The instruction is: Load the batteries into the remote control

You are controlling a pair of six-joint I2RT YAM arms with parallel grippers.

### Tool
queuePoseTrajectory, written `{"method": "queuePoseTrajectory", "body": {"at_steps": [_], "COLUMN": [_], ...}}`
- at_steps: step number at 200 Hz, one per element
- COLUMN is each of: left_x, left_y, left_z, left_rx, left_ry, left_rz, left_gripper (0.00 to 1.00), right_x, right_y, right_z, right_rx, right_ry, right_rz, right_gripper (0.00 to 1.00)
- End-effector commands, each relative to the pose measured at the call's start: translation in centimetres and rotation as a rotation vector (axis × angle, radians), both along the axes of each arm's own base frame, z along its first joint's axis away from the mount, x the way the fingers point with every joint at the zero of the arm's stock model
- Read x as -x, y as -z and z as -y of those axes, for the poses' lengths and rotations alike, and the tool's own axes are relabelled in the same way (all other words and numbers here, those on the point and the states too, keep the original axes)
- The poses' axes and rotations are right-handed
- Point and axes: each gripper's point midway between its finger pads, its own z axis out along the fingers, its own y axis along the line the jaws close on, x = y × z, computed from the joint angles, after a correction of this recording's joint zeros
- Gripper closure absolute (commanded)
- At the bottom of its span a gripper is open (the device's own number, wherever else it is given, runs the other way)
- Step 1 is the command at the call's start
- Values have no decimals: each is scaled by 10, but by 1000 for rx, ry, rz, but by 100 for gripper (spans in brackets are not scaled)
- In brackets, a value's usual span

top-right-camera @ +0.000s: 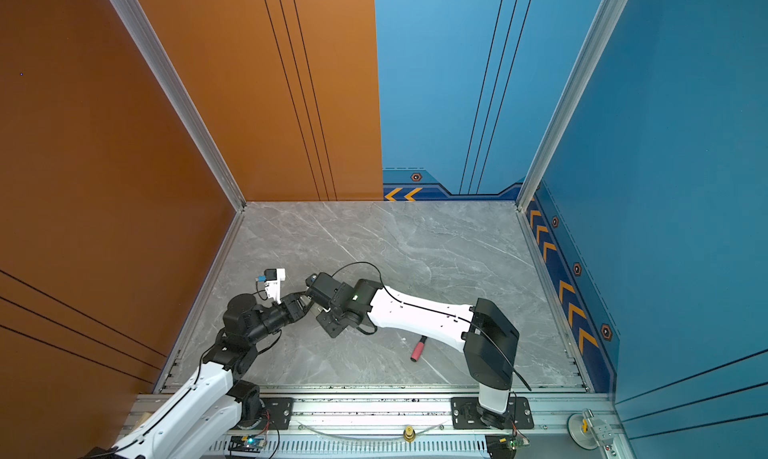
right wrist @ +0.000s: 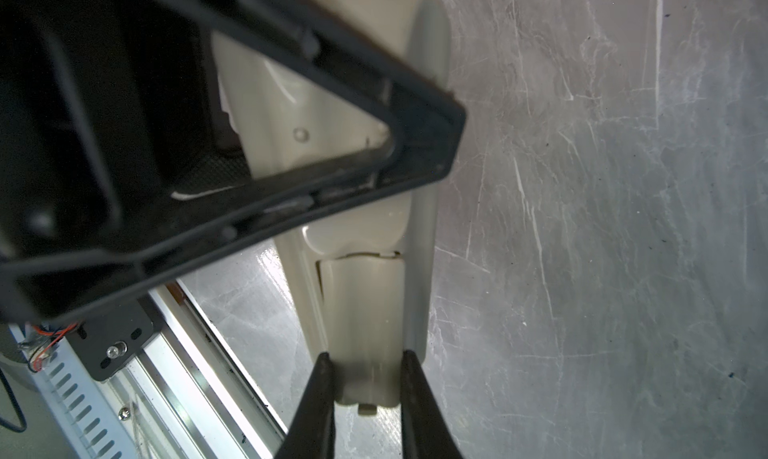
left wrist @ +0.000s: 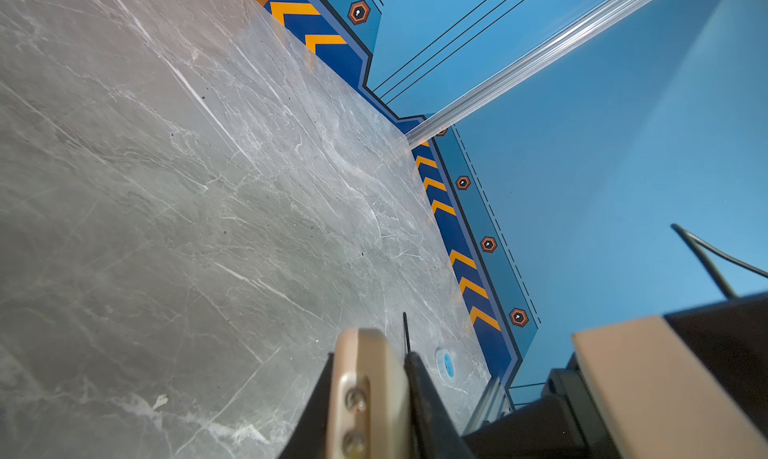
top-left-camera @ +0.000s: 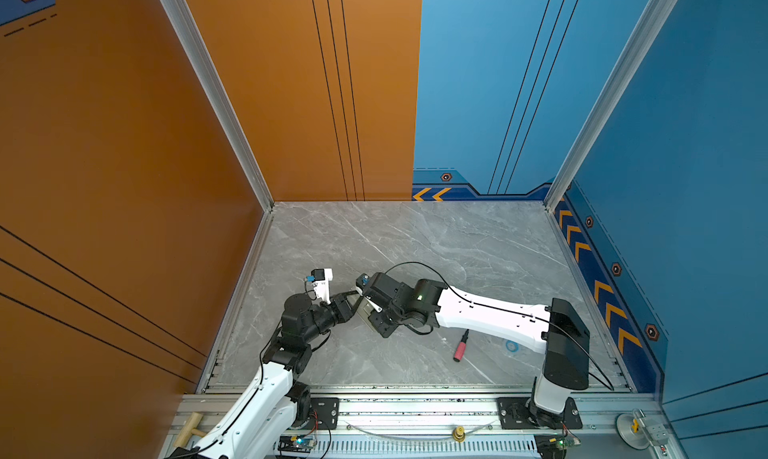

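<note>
**Remote lifted, cover on, no batteries in sight**

I'm holding the remote control [right wrist: 370, 311] off the marble table [top-left-camera: 415, 236] between both arms, left of centre. Right gripper [right wrist: 365, 378] is pinching the battery cover [right wrist: 361, 332] at the remote's end; left gripper [left wrist: 370, 398] is clamping the opposite end edge-on. I'm judging loading either finished with the cover going on, or not started; can't tell which. I'm seeing 0 batteries anywhere. The remote is showing its plain beige back, cover seam visible, slightly glossy. Pink-handled screwdriver [top-left-camera: 460, 347] is lying unused nearby.
</note>
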Motion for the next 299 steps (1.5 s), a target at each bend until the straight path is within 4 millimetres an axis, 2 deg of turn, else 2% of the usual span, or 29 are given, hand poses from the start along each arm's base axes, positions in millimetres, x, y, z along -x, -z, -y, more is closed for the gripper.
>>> {"method": "queuePoseTrajectory", "body": {"at_steps": [1, 44, 91, 154, 299], "left_x": [12, 19, 24, 27, 30], "left_y": [-14, -18, -22, -23, -22], "left_z": [14, 22, 31, 36, 43], "left_rx": [28, 30, 28, 27, 50], "left_ry": [89, 126, 164, 184, 215], "left_rz": [52, 66, 82, 84, 65], "left_gripper": [100, 100, 100, 100, 100], "right_x": [7, 14, 12, 11, 13], "right_y": [-2, -7, -11, -22, -36], "right_z": [-8, -5, -5, -4, 3], "right_rx": [-3, -7, -16, -38, -55], "right_ry": [-57, -76, -72, -70, -61], "right_rz": [-22, -35, -31, -19, 12], "right_gripper": [92, 91, 90, 78, 64]}}
